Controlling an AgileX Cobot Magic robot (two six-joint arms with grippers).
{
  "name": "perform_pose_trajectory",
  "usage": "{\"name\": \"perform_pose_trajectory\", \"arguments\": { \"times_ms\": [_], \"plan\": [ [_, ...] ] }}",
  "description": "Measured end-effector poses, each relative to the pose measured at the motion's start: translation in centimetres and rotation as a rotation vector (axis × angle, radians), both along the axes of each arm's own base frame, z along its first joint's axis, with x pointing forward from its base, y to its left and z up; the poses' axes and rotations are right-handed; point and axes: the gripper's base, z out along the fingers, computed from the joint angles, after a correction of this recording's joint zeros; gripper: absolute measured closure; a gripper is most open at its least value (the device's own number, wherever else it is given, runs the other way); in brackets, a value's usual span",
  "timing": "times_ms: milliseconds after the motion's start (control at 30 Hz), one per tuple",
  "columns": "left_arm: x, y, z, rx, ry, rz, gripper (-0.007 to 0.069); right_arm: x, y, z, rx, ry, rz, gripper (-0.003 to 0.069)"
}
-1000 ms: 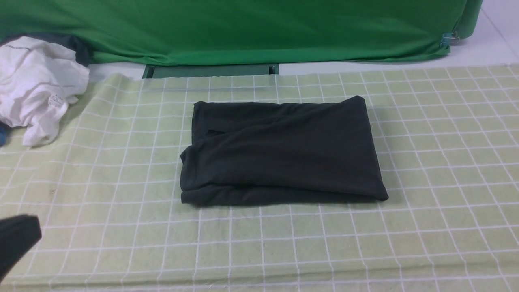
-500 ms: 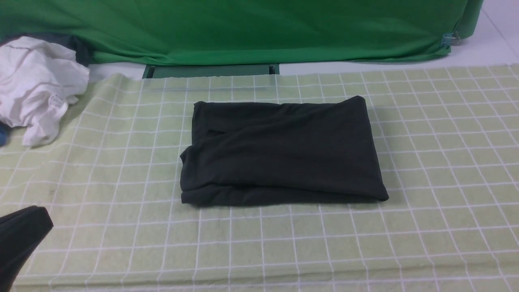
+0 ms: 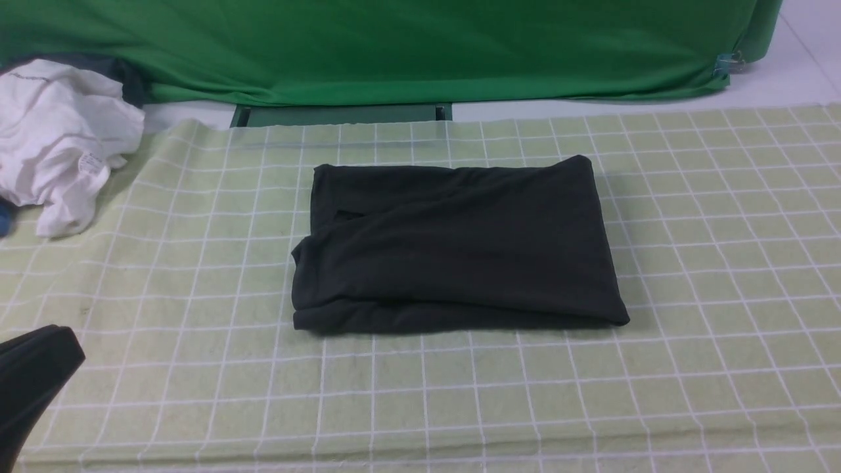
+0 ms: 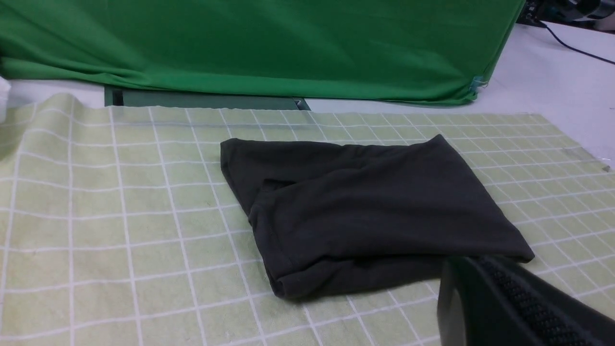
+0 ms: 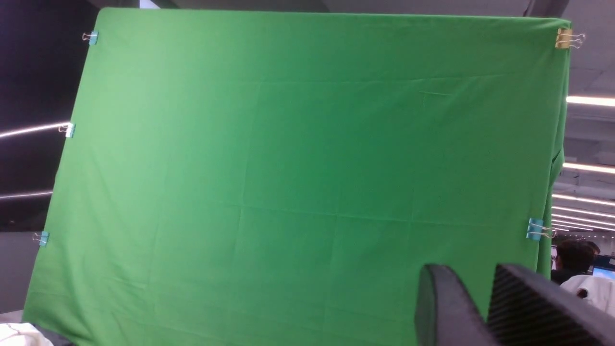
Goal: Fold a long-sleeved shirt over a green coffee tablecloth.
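The long-sleeved shirt [image 3: 453,246] lies folded into a black rectangle in the middle of the green coffee tablecloth [image 3: 690,368], a pale yellow-green cloth with a white grid. The left wrist view shows the same folded shirt [image 4: 365,211] lying flat. My left gripper [image 3: 39,368] is held well above the near left corner, well clear of the shirt; its fingers [image 4: 519,307] are pressed together with nothing between them. The front view does not show my right gripper [image 5: 473,281]. Its own view has it raised and facing the backdrop, with a narrow gap between its empty fingers.
A crumpled white garment [image 3: 59,141] lies at the far left edge of the tablecloth. A plain bright green backdrop [image 3: 394,46] hangs behind the table. A person [image 5: 576,269] sits beyond the backdrop's edge in the right wrist view.
My left gripper has turned slightly in place at the near left corner. The folded shirt has not moved.
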Motion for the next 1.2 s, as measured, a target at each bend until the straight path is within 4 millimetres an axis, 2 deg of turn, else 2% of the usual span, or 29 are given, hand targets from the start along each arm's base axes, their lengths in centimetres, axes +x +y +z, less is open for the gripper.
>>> {"name": "perform_pose_trajectory", "arguments": {
  "times_ms": [200, 333, 533, 633, 733, 800, 900, 967, 1200],
  "plan": [
    [0.0, 0.0, 0.0, 0.001, 0.0, 0.0, 0.061, 0.0, 0.0, 0.0, -0.001, 0.0, -0.001, 0.048],
    [0.0, 0.1, 0.0, 0.08, -0.032, -0.006, 0.061, 0.0, 0.0, 0.0, -0.001, 0.0, -0.001, 0.0474],
    [0.0, 0.9, -0.1, 0.147, -0.196, 0.103, 0.061, 0.0, 0.0, 0.0, -0.001, 0.0, -0.001, 0.0466],
    [-0.1, 1.3, -1.3, 0.173, -0.243, 0.175, 0.061, 0.0, 0.0, 0.0, -0.002, 0.0, -0.001, 0.0463],
    [0.1, 1.9, -4.8, 0.209, -0.277, 0.284, 0.061, 0.0, 0.0, 0.0, -0.002, 0.0, -0.001, 0.0454],
    [0.1, 1.9, -5.6, 0.214, -0.281, 0.299, 0.061, 0.0, 0.0, 0.0, -0.002, 0.0, -0.001, 0.0452],
    [0.7, 2.2, -8.8, 0.234, -0.25, 0.326, 0.061, 0.0, 0.0, 0.0, -0.002, 0.0, -0.001, 0.0443],
    [0.9, 2.2, -10.1, 0.25, -0.22, 0.324, 0.061, 0.0, 0.0, 0.0, -0.002, 0.0, -0.001, 0.0436],
    [0.9, 2.3, -11.1, 0.328, -0.17, 0.311, 0.061, 0.0, 0.0, 0.0, -0.003, 0.0, -0.001, 0.0424]
  ]
}}
